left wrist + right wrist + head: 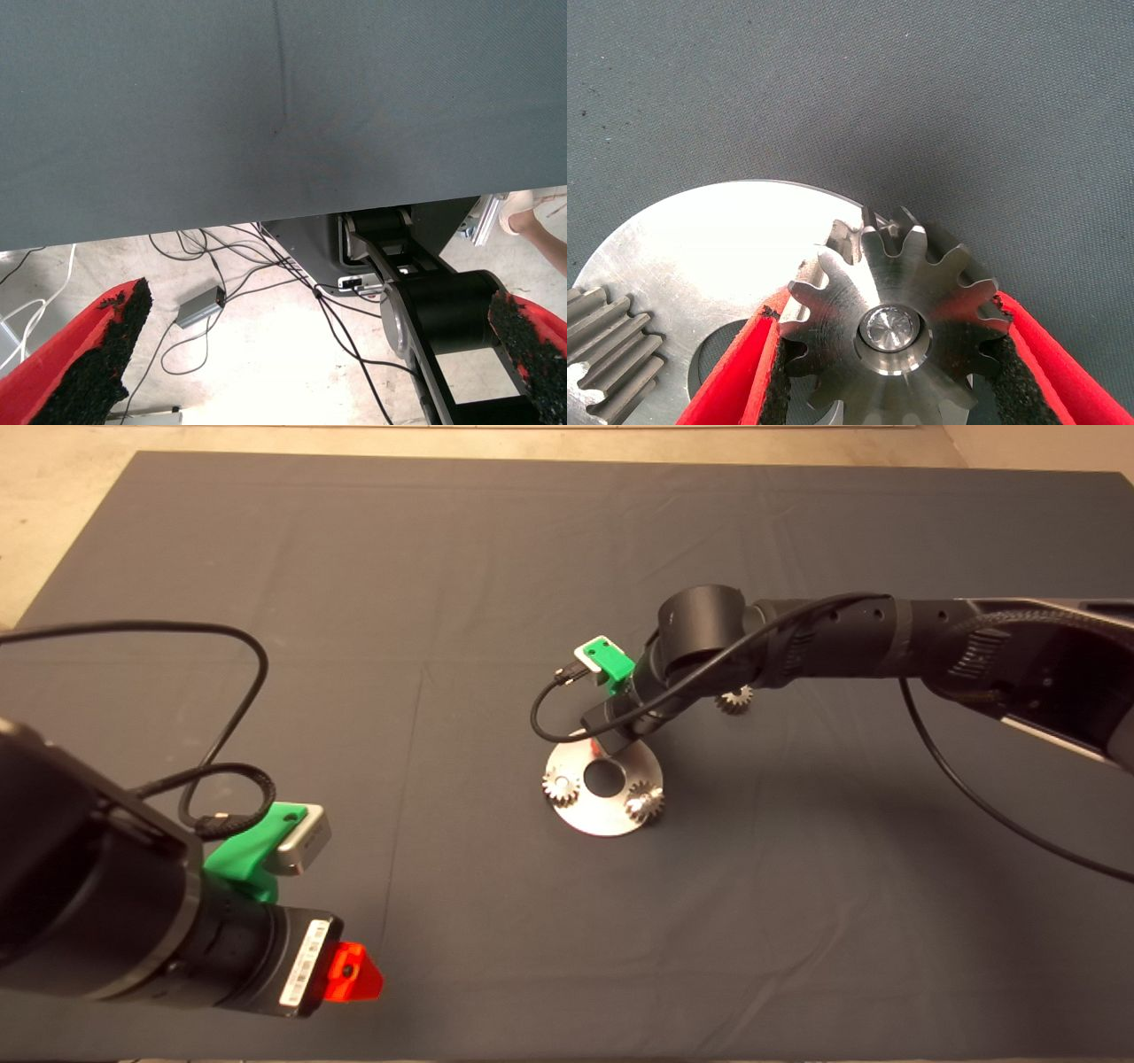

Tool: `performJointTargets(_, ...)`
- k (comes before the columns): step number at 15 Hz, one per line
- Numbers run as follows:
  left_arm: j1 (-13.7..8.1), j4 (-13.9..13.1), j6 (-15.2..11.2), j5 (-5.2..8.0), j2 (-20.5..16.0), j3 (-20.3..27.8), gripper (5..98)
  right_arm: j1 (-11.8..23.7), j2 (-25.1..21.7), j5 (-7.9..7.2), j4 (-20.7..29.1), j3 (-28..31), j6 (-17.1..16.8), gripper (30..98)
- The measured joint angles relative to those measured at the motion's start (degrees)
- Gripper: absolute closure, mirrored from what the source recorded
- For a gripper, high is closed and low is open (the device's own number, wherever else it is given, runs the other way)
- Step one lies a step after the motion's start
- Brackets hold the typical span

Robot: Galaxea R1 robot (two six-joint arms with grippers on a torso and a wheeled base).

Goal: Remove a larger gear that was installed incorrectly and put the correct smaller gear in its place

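We see right gripper [890, 372] over round steel plate [595, 819], pads pinching larger gear [893, 312] on pin. Smaller gear [733, 701] on mat [443, 602] beside arm. Left gripper [310, 354] parked lower left, fingers spread.

Head view: looks down from high up on the whole dark mat [372, 558] and both arms.
Left wrist view: looks from low down past the mat's edge [266, 115] to the floor.
Right wrist view: very close over the round metal plate [700, 257].
Shared: head and right wrist views both show the plate [594, 819].
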Motion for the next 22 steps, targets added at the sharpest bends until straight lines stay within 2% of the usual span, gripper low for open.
performJointTargets(4, 0.0, 0.0, 0.0, 0.0, 0.0, 0.0, 5.9, 0.5, 0.0, -0.11, 0.3, 0.0, 0.0, 79.9)
performJointTargets(10, 0.0, 0.0, 0.0, 0.01, 0.0, 0.0, 5.9, 3.2, 0.0, -0.21, 0.3, 0.4, 0.2, 80.0)
performJointTargets(14, 0.0, 0.0, 0.0, 0.0, 0.0, 0.0, 5.9, 7.4, -0.2, -0.22, 0.4, 1.6, 0.4, 80.0)
performJointTargets(16, 0.0, 0.0, 0.0, 0.02, 0.0, 0.0, 5.9, 7.5, -0.4, -0.3, 0.4, 1.9, 0.4, 80.0)
performJointTargets(19, 0.0, 0.0, 0.0, 0.07, 0.0, 0.0, 5.9, 6.9, -3.6, -0.13, 1.1, 2.5, 0.4, 80.0)
performJointTargets(22, 0.0, 0.0, 0.0, 0.05, 0.0, 0.0, 5.9, 6.9, -8.6, -1.45, 1.1, 4.4, 0.4, 80.0)
